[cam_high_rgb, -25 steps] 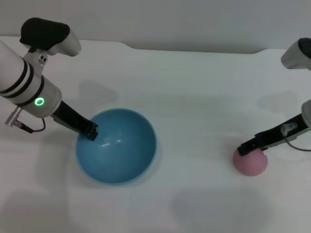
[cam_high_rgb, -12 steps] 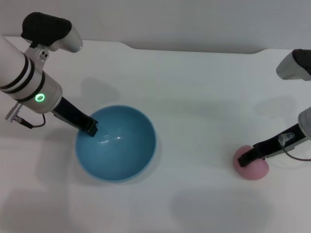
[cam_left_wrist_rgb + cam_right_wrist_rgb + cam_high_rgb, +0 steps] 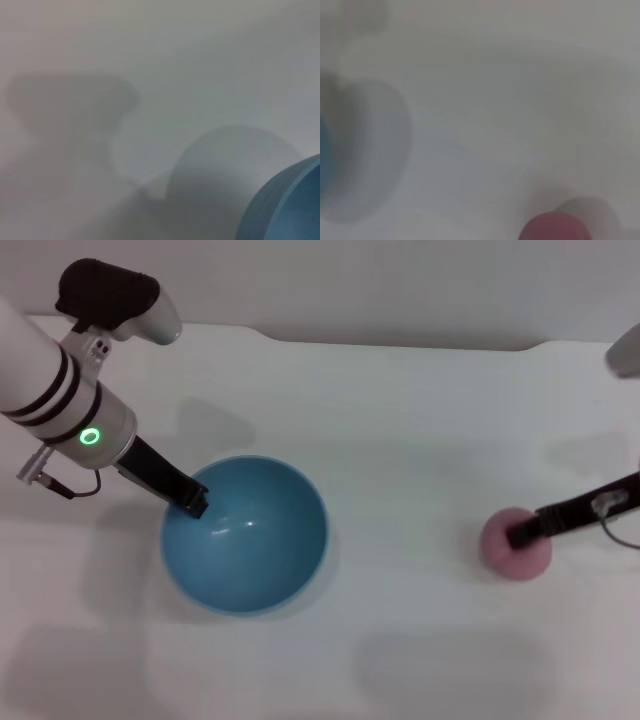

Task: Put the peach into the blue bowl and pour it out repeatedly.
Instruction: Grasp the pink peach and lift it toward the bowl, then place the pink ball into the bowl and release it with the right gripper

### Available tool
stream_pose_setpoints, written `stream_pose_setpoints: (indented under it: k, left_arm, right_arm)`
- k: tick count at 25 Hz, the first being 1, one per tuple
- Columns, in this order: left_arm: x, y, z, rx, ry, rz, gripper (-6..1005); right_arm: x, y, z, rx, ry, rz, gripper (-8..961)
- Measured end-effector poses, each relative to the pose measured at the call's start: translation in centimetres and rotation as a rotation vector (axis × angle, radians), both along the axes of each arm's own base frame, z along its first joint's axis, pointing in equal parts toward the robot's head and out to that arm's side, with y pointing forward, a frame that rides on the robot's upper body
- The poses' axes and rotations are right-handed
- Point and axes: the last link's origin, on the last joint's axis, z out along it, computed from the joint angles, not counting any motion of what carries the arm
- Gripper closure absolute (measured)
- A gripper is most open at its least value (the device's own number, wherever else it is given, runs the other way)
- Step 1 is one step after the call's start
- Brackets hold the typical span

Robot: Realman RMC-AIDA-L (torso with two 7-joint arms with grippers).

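Observation:
The blue bowl (image 3: 250,540) stands open side up on the white table, left of centre in the head view. My left gripper (image 3: 193,501) is shut on its left rim, one finger inside the bowl. The bowl's edge shows in the left wrist view (image 3: 290,205). The bowl's inside is bare. The pink peach (image 3: 514,550) is at the far right of the table. My right gripper (image 3: 520,534) is closing on its top, reaching in from the right. The peach also shows in the right wrist view (image 3: 554,228).
The white table (image 3: 400,420) has a pale back edge with a step along the far side. Arm shadows lie on the surface. Nothing else stands on it.
The bowl has stayed open side up and shifted slightly right with my left gripper. The peach and my right gripper have moved toward the far side.

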Motion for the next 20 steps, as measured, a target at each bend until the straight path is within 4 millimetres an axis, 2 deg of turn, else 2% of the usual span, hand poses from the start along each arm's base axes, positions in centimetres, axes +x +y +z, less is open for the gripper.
stream_pose_setpoints:
  k: [1,8,16,20]
  left_arm:
    - [0.2,0.1,-0.1,-0.003,0.001,-0.003,1000]
    - [2.1,0.0,-2.1,-0.054,0.037,-0.029,1000]
    - [5.0,0.0,-5.0,-0.066,0.014,-0.033,1000]
    - [6.0,-0.3,-6.4,-0.071,-0.047,-0.037,1000]
  right_arm:
    - [-0.1,0.0,0.9,0.028,0.048,0.010,700]
    - [-0.8,0.1,2.7,0.051,0.132,0.043,766]
    - [-4.9,0.7,3.6,0.052,0.282,0.150,827]
    - [-7.2,0.4,3.2,0.012,0.357,0.208,861]
